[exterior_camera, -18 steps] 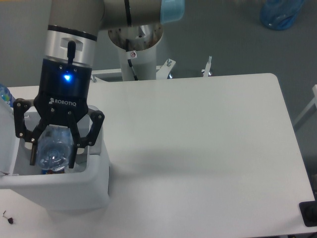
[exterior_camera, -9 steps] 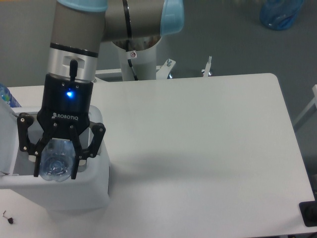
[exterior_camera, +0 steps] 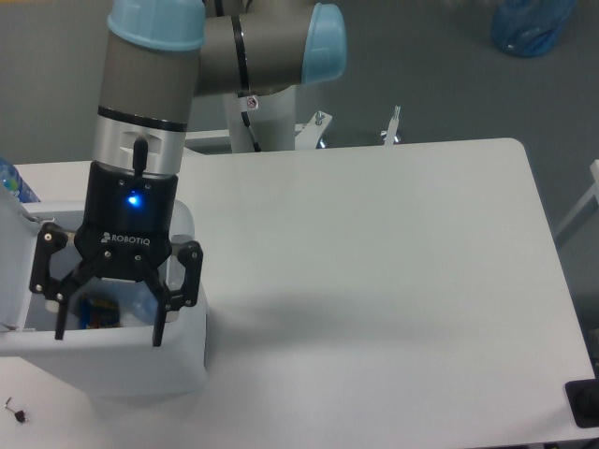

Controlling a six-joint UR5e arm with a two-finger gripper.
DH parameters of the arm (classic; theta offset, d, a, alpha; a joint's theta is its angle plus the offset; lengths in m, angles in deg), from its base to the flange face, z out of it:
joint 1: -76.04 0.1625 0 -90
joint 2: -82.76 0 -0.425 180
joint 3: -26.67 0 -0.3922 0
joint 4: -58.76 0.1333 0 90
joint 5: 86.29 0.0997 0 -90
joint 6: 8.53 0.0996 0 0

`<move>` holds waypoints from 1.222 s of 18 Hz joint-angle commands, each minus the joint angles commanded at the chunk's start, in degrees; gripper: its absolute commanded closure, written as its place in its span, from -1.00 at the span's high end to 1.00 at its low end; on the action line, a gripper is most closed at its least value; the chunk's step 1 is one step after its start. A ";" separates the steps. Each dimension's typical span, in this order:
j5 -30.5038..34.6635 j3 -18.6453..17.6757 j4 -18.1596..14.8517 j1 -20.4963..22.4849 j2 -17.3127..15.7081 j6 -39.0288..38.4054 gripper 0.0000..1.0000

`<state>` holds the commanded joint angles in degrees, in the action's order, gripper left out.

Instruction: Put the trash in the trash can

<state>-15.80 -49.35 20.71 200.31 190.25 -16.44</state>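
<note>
White table [exterior_camera: 374, 243], trash can [exterior_camera: 140, 360], "ROBOTIQ" gripper [exterior_camera: 108, 327] spread wide, empty.

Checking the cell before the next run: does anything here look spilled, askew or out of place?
Nothing stands out. The gripper hangs with jaws open over the trash can, which stands upright at the table's left edge with clutter inside it. No spill shows on the tabletop.
</note>
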 joint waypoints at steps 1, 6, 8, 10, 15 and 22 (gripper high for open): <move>0.00 0.00 0.00 0.35 -0.17 0.87 1.00; 0.18 -0.53 -0.26 7.37 -1.14 5.18 1.00; 0.96 -0.96 -0.53 10.45 -1.14 8.34 1.00; 5.95 -2.28 -0.62 12.47 -1.49 11.06 1.00; 10.19 -7.55 -2.02 16.34 -5.97 26.26 1.00; 11.95 -11.60 -11.06 19.07 -11.42 42.26 1.00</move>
<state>-3.85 -60.95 9.65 219.38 178.83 25.81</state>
